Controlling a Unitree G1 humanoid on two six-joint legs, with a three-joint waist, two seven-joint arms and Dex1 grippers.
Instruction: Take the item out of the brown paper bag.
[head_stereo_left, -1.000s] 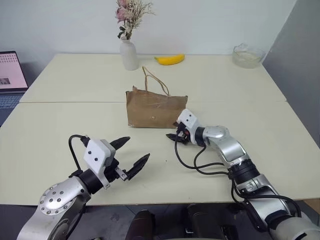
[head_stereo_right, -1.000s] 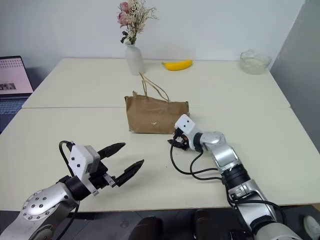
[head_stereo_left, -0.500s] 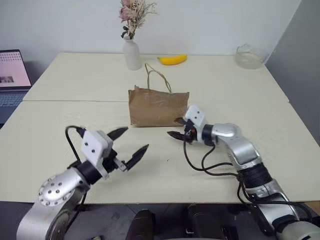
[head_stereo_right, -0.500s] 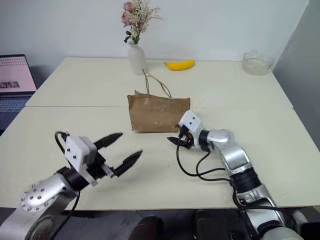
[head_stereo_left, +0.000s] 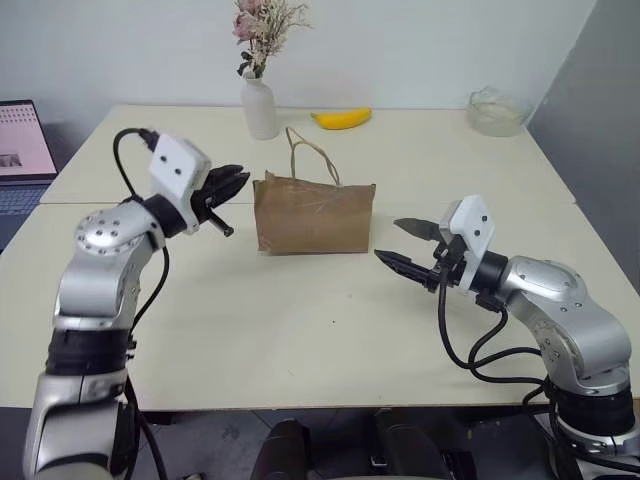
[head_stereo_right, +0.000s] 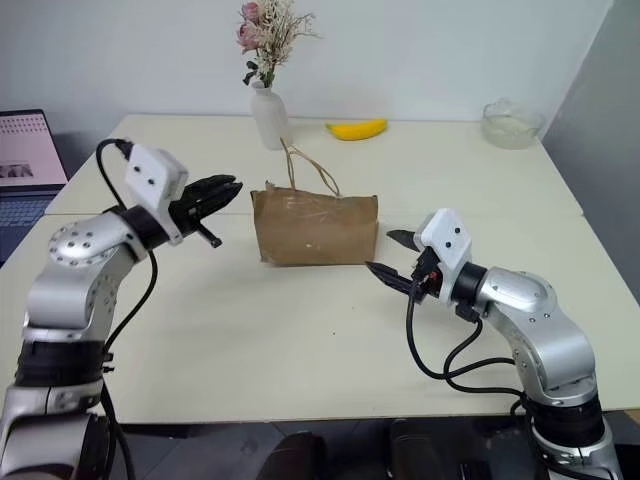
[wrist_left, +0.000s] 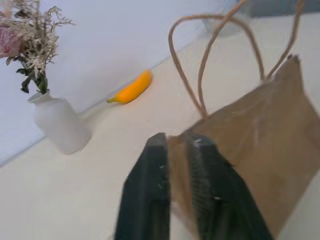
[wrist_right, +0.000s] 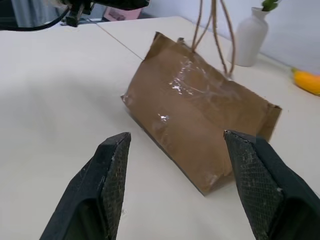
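The brown paper bag (head_stereo_left: 315, 215) stands upright mid-table, its tan cord handles (head_stereo_left: 305, 160) rising from the top. The item is hidden; I see nothing of it in or around the bag. My left gripper (head_stereo_left: 238, 182) is shut and held level just left of the bag's upper left corner. In the left wrist view its fingers (wrist_left: 147, 190) sit right before that corner, and I cannot tell whether they touch it. My right gripper (head_stereo_left: 390, 242) is open with nothing in it, a short way right of the bag's right end and pointing at the bag (wrist_right: 200, 125).
A white vase (head_stereo_left: 260, 108) with dried flowers and a yellow banana (head_stereo_left: 340, 118) stand behind the bag. A glass bowl (head_stereo_left: 497, 110) sits at the far right corner. A laptop (head_stereo_left: 20, 150) is off the left edge. Bare tabletop (head_stereo_left: 300, 320) lies in front of the bag.
My left arm rose from the table's near edge and went forward to the bag's upper left corner, and its gripper shut. My right gripper drew back from the bag's right base, up and rightward, still open.
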